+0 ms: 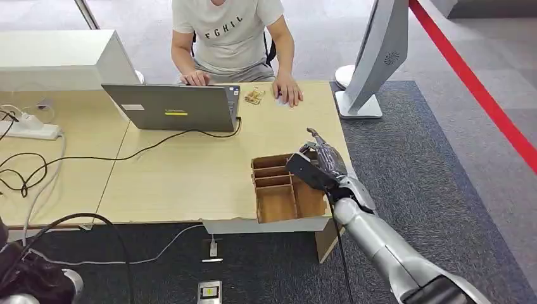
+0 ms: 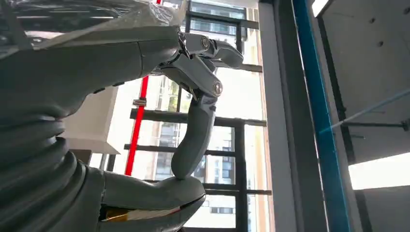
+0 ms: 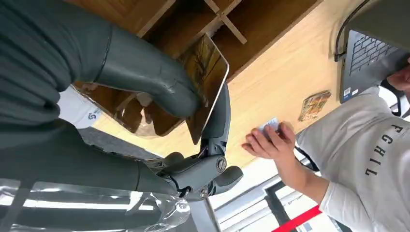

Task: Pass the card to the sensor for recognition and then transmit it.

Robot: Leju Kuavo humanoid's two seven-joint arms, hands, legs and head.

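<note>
**Operator:** One card [image 3: 207, 77] is in play. My right hand [image 1: 323, 161] pinches it between the thumb and a finger, just above the far end of the wooden divider tray [image 1: 278, 206]. I take that tray as my landmark. My left hand [image 2: 193, 87] is raised toward a window, fingers loosely curled with nothing in them that I can see; a yellow sliver shows by the palm, and I cannot tell what it is.

**Listener:** What could go wrong from here?

**Operator:** The pinch looks thin. It bears on the card's face near one edge, so I judge a quick wrist turn could let the card slide out and drop into a tray compartment. I also cannot say for certain which object is the sensor, so I could present the card to the wrong spot.

**Listener:** What else is around, left to right?

**Operator:** Far left of the tray, a white power strip [image 1: 28, 130] with black cables [image 1: 38, 168] trailing across the table [image 1: 183, 177]. Left of and beyond the tray, an open laptop [image 1: 171, 107]. Beyond the tray, a seated person [image 1: 231, 31], one hand [image 1: 288, 90] flat on the table over a small pale item, a small brown object [image 1: 254, 96] beside it. Right of and beyond the tray, a grey stand [image 1: 373, 63] on the floor. Nothing stands between my hand and the person except open tabletop.
</note>
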